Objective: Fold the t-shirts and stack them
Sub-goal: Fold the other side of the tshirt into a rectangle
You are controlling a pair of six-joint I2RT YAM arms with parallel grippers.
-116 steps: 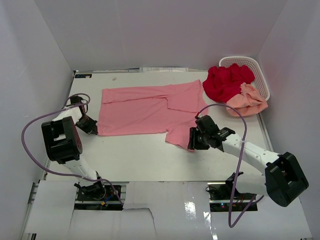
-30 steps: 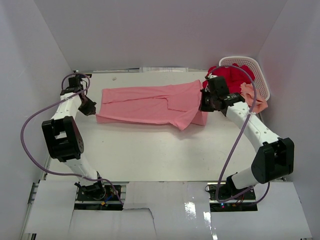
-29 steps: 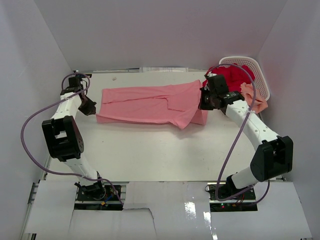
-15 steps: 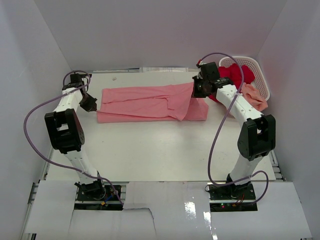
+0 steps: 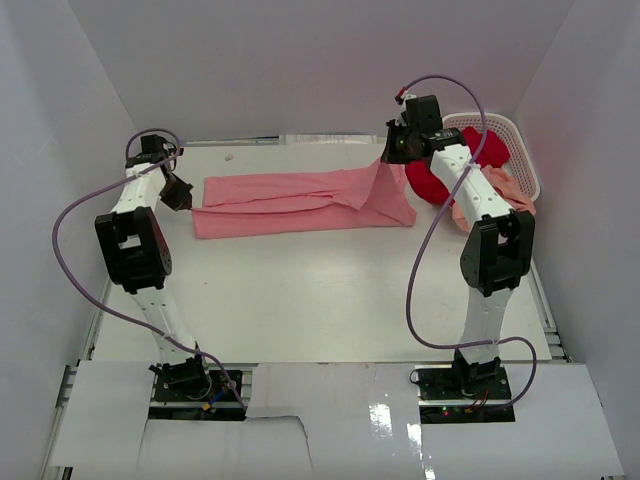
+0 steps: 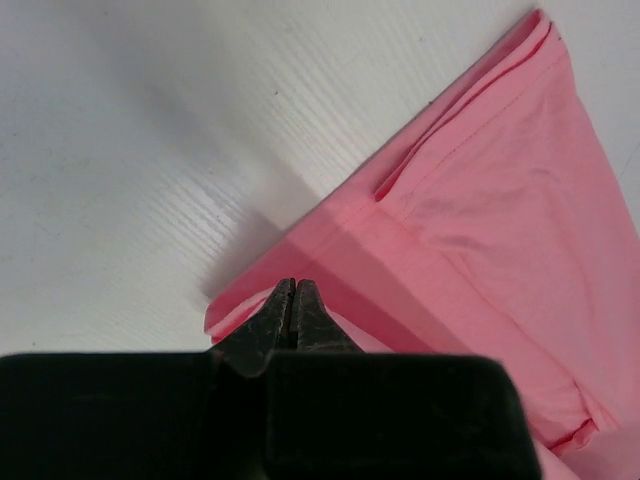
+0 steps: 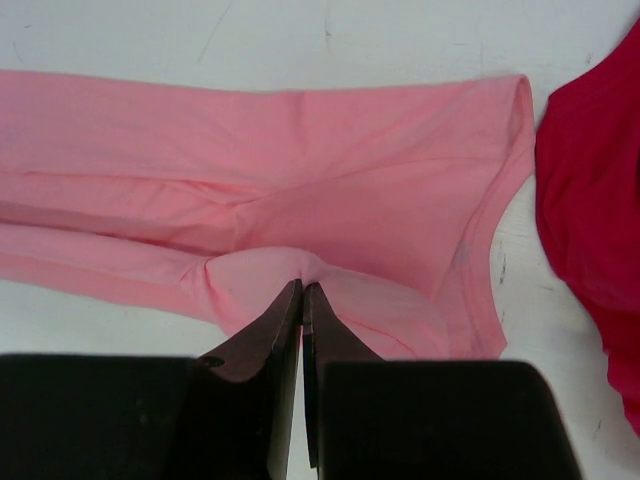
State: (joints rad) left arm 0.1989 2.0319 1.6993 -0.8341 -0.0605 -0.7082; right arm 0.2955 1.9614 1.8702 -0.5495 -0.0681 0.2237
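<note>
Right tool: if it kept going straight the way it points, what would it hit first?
The pink t-shirt: the right tool is shut on a fold of it, and more of the shirt lies straight ahead, apparently on the white table.

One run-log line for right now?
left gripper: shut on pink t-shirt | right gripper: shut on pink t-shirt, edge raised | red t-shirt, peach t-shirt: unfolded at basket

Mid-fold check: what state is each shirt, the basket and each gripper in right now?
pink t-shirt: folded lengthwise on the table, right end lifted.
red t-shirt: crumpled, spilling out of the basket.
peach t-shirt: crumpled, draped over the basket's near rim.
basket: upright.
left gripper: fingers shut on the pink t-shirt's left end.
right gripper: fingers shut on the pink t-shirt's right end.
</note>
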